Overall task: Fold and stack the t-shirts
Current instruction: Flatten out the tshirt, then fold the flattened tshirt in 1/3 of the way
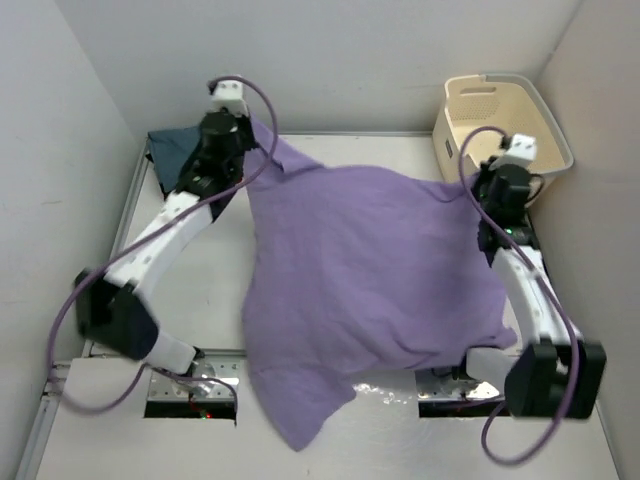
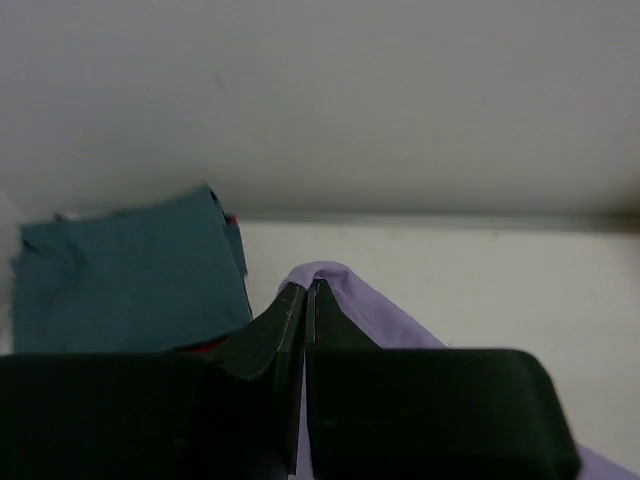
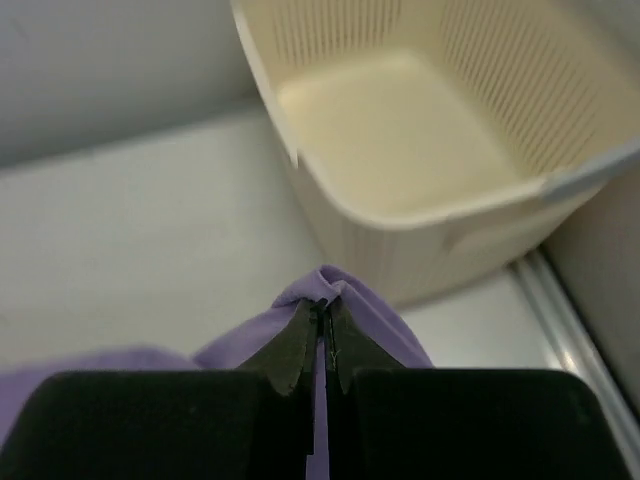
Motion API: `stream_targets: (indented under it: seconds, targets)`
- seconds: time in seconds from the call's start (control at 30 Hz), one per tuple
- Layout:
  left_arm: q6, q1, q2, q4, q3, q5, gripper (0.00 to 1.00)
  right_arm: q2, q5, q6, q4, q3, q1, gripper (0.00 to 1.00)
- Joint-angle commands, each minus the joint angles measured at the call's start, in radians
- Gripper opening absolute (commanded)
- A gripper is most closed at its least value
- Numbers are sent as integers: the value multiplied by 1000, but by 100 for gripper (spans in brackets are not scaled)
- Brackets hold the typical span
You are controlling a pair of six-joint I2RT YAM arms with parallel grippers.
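A lavender t-shirt (image 1: 370, 280) hangs stretched between both arms over the table, its lower end drooping toward the near edge. My left gripper (image 1: 260, 135) is shut on its far-left corner. In the left wrist view the jaws (image 2: 306, 288) pinch a fold of lavender cloth (image 2: 375, 310). My right gripper (image 1: 476, 192) is shut on the far-right corner. In the right wrist view the lavender cloth (image 3: 385, 322) wraps over the closed tips (image 3: 326, 305). A folded slate blue-grey t-shirt (image 2: 130, 270) lies at the far left (image 1: 172, 150), with a sliver of red (image 2: 205, 346) under it.
The cream plastic tub (image 1: 505, 115) stands in the far right corner, empty inside (image 3: 400, 120), just beyond the right gripper. White walls close in the table at the back and on both sides. A metal rail (image 3: 575, 340) runs along the right edge.
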Motion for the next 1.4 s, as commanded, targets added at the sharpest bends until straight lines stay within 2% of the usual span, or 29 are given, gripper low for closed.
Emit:
stream_targets:
  seconds: [0.0,0.03,0.07,0.13,0.17,0.23,0.27,0.37,0.63,0.93,1.07,1.2,1.37]
  targets:
    - [-112,50,158,112,19,197,0,145,-26,56,167,-66,-1,0]
    - [-128,77,224,95,91,210,0,195,-38,60,255,-82,1,0]
    - [-128,90,365,81,135,243,0,298,-46,64,280,-80,2,0]
    - [-143,125,496,38,265,272,0,392,-42,62,290,-35,4,0]
    - [-151,136,612,21,316,314,0,433,-37,57,282,-18,7,0]
    - [-178,167,708,-27,439,381,0,509,-32,33,302,8,15,0]
    - [-191,174,778,-39,468,419,0,526,-26,27,307,17,21,0]
    - [-206,197,841,-37,513,444,0,585,-8,13,282,65,21,0]
    - [-249,256,813,1,451,470,0,670,-26,28,247,135,27,0]
    - [-283,263,621,-7,243,489,0,577,43,42,163,74,29,0]
    - [-355,266,553,-118,220,446,0,529,80,36,146,34,29,0]
    - [-382,265,474,-162,102,464,0,512,78,27,109,17,29,0]
    - [-412,265,345,-221,-24,423,0,463,81,22,72,-18,27,0]
